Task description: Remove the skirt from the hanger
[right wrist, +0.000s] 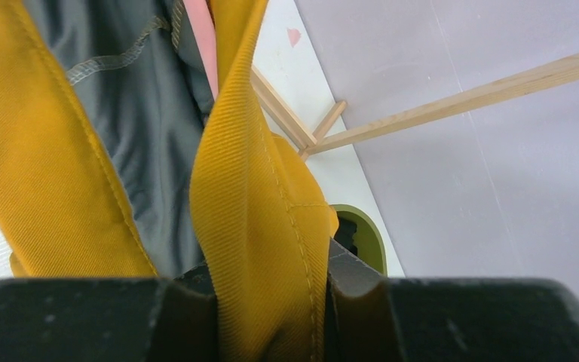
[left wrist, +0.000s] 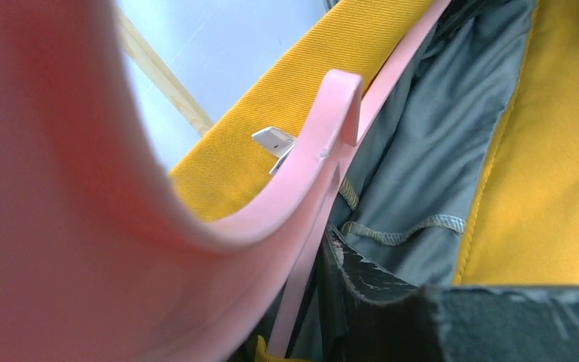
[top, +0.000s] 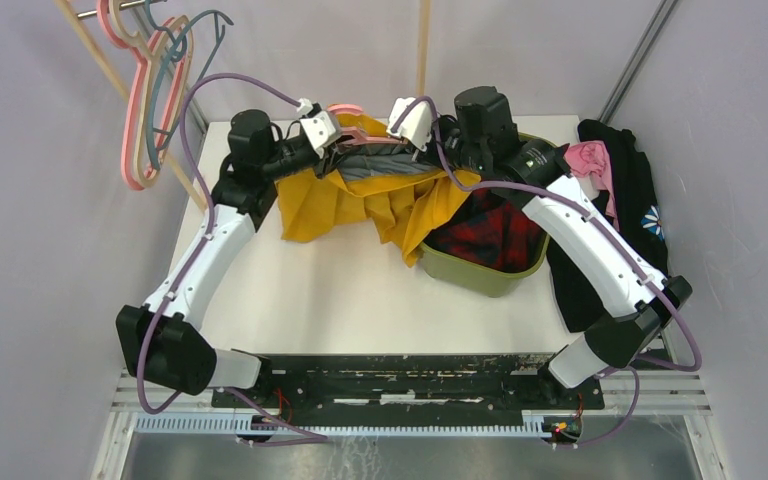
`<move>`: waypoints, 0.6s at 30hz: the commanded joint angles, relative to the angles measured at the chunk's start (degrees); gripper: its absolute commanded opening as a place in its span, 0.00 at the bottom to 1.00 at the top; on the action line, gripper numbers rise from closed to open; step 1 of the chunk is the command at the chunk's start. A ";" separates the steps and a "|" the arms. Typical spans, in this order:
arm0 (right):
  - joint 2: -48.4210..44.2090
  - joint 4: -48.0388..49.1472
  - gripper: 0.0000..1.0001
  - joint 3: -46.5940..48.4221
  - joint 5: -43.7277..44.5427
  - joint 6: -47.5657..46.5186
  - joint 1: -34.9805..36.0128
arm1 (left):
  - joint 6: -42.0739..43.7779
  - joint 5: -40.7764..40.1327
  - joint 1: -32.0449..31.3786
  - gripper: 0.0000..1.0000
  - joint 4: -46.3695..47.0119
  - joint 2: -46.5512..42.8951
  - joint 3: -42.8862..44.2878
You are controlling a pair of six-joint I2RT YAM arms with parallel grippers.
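A yellow skirt (top: 350, 200) with grey lining hangs lifted between both grippers at the back of the table, its hem draped on the table and over the bin's rim. A pink hanger (top: 345, 109) sits in its waistband. My left gripper (top: 332, 140) is shut on the pink hanger (left wrist: 271, 219) at the waistband's left end. Only one black finger (left wrist: 369, 279) shows there, and a metal clip (left wrist: 274, 141) sits against the yellow cloth (left wrist: 301, 83). My right gripper (top: 410, 128) is shut on the yellow waistband (right wrist: 256, 226). The hanger's bar (right wrist: 200, 38) shows behind the grey lining (right wrist: 121, 113).
A green bin (top: 480, 270) holding a red plaid garment (top: 485, 225) stands right of centre, under the right arm. A black garment pile (top: 625, 190) with a pink piece (top: 590, 160) lies at the right edge. Spare hangers (top: 150, 100) hang on a rack at the upper left. A wooden post (top: 423, 45) stands behind.
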 commanded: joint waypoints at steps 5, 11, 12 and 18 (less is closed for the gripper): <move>-1.51 12.48 0.01 0.28 0.28 1.29 0.73 | -14.09 -4.30 -2.80 0.03 0.99 -3.70 4.29; 0.24 14.76 0.01 0.95 3.88 0.95 0.78 | -21.91 6.50 -3.32 0.03 3.09 -5.78 2.46; 0.66 14.78 0.01 1.16 3.83 0.90 0.75 | -22.93 8.27 -3.33 0.03 3.56 -6.01 1.73; 3.51 15.87 0.01 2.56 3.61 0.48 -0.26 | -34.01 16.28 -4.89 0.03 11.51 -8.08 -3.47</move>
